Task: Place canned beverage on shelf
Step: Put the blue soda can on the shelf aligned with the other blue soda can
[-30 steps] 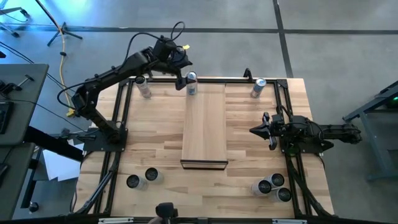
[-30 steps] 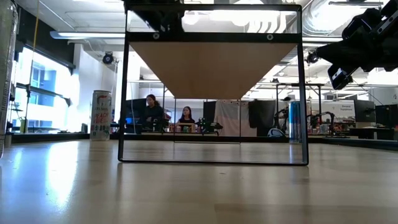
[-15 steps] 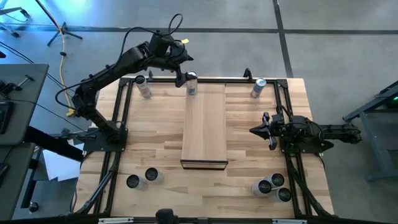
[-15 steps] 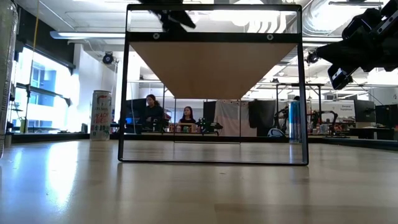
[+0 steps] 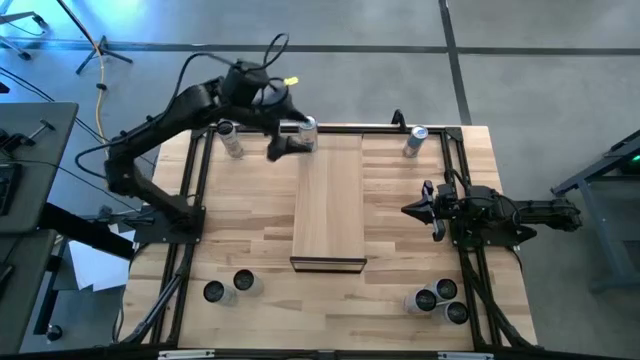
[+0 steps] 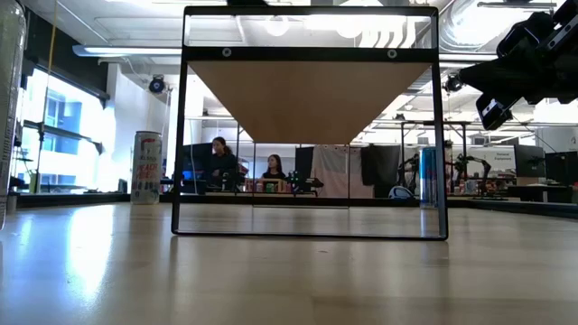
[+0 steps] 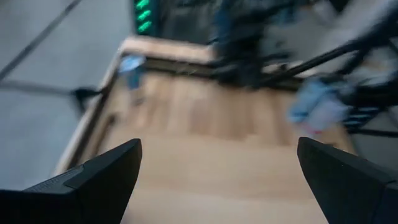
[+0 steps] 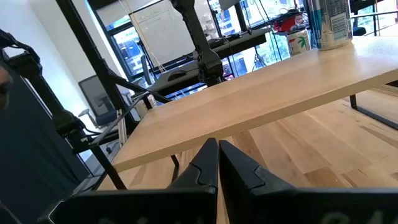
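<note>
Can (image 5: 308, 131) upright on shelf's (image 5: 330, 200) far end, seemingly.

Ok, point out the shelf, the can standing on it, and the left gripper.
shelf (image 5: 328, 205), high view, middle of its top board.
can on the shelf (image 5: 308, 126), high view, its lid.
left gripper (image 5: 287, 142), high view, between its open jaws.

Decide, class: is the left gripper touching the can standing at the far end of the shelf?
Cannot tell. In the high view the open left gripper overlaps the can on the shelf; no view shows a gap or contact plainly.
</note>
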Motion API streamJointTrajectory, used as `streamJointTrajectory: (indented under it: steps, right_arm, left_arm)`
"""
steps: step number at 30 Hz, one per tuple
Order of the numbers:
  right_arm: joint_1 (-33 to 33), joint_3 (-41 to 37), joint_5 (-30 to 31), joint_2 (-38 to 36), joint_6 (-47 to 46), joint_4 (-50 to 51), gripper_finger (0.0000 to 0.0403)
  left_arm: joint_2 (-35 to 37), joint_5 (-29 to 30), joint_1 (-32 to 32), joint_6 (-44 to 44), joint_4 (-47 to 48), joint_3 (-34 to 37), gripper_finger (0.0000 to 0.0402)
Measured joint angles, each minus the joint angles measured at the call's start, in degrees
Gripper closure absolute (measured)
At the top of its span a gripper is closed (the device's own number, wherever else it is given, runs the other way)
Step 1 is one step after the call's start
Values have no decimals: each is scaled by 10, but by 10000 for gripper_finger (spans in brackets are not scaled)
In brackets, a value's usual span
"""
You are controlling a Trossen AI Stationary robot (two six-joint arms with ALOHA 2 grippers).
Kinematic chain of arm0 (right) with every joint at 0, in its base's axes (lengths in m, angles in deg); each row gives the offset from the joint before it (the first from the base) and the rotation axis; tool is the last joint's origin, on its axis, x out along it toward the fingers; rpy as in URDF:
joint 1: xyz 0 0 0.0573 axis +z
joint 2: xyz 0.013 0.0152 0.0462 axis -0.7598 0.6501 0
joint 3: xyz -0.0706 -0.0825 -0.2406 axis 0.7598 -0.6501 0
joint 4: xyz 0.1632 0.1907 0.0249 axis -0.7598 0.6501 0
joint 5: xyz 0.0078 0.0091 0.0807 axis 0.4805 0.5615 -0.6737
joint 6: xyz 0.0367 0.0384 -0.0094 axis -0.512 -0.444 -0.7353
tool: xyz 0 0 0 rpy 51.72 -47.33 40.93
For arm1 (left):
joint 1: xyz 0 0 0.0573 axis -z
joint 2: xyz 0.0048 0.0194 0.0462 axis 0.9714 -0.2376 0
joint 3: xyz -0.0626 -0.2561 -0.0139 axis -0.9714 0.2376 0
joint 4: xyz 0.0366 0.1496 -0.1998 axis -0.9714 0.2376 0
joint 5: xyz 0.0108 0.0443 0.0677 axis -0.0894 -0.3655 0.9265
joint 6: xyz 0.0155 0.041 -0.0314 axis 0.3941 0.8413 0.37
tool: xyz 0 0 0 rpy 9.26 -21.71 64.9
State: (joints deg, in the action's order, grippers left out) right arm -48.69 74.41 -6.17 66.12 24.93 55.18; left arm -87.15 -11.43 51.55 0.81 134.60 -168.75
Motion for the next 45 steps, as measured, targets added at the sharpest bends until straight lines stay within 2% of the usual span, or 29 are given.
streamJointTrajectory:
  steps: [3,9,13,16,21,24,27,35,39,42,45]
  right_arm:
    - [0,0,0,0,0,0,402]
    - [0,0,0,0,0,0,402]
    - [0,0,0,0,0,0,402]
    - [0,0,0,0,0,0,402]
    - [0,0,5,0,15,-1,402]
    - [0,0,38,0,24,-7,402]
    - [0,0,62,0,-5,-10,402]
    - [0,0,70,0,-35,-11,402]
    - [0,0,91,0,-83,-33,402]
    - [0,0,138,0,-169,-79,402]
    - [0,0,241,0,-233,-130,402]
  left_arm:
    - [57,0,28,-37,-94,85,2]
    - [181,54,72,-150,-292,288,2]
    - [249,97,94,-213,-374,392,2]
    - [287,120,104,-237,-399,443,2]
    - [319,133,108,-269,-395,484,2]
    - [319,137,107,-277,-392,493,2]
    - [316,137,107,-278,-390,501,2]
    - [288,136,109,-280,-385,502,2]
    - [279,136,109,-338,-396,502,2]
    - [280,136,109,-347,-437,502,2]
    - [287,135,109,-335,-506,502,2]
